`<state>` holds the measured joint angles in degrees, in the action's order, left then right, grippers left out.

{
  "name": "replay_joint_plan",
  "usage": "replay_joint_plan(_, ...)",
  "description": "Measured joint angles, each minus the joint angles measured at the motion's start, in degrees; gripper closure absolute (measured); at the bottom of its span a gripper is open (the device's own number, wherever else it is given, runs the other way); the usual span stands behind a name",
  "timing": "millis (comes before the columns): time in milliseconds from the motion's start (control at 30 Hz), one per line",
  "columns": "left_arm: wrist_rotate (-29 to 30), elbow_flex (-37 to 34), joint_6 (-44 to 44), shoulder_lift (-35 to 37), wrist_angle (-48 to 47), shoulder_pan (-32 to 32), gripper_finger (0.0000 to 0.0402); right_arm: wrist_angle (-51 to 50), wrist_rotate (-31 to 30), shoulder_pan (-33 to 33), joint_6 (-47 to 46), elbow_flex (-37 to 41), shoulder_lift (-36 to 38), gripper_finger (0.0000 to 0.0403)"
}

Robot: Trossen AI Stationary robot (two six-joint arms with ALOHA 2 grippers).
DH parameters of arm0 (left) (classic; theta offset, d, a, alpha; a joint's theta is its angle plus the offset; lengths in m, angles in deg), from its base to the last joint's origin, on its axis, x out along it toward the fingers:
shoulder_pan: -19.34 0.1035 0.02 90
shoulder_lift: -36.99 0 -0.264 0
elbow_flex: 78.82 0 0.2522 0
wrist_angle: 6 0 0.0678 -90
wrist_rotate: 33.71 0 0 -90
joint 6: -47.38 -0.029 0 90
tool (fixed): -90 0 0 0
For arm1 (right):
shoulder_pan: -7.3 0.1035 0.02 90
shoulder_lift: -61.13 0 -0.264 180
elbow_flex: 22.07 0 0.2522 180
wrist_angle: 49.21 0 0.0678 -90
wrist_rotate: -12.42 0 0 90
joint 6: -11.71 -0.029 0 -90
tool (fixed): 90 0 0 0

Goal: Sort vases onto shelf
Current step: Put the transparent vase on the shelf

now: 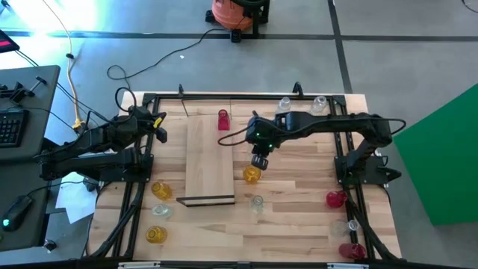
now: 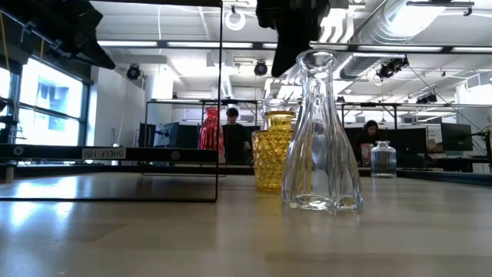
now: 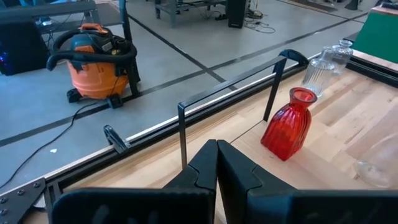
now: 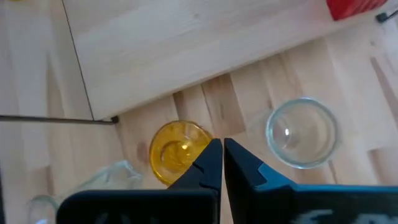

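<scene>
Right gripper [image 1: 258, 162] hangs pressed together above the yellow vase [image 1: 252, 175] — just right of the shelf [image 1: 209, 161]; left gripper [image 1: 159, 127] likewise pressed together, far-left.

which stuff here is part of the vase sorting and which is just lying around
Job: red vases, amber vases, clear vases, shelf, right gripper shut above an amber vase, left gripper shut at the table's left edge.

Lying about: orange vacuum, keyboard, floor cables.

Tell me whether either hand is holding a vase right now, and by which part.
Neither. The right hand is shut on nothing above the yellow vase; the left hand is shut and empty.
</scene>
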<state>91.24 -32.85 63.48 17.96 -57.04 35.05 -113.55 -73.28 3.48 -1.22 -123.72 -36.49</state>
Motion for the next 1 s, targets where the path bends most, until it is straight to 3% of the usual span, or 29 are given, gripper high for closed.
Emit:
replay_joint_plan(167,0.1,0.0,0.2,0.0,-0.3,0.0,0.0392,-0.6,0.4,-1.5,2.8,0.0,0.5,0.0378)
replay_joint_plan(533,0.1,0.0,-1.3,-0.1,-0.5,0.0,0.0359,-0.4,0.5,-4.9,6.6,0.0,-0.9,0.0266)
replay_joint_plan(1000,0.1,0.0,-1.2,-0.1,-0.6,0.0,0.0348,1.0,5.8,-6.1,7.9,0.0,-5.0,0.0254)
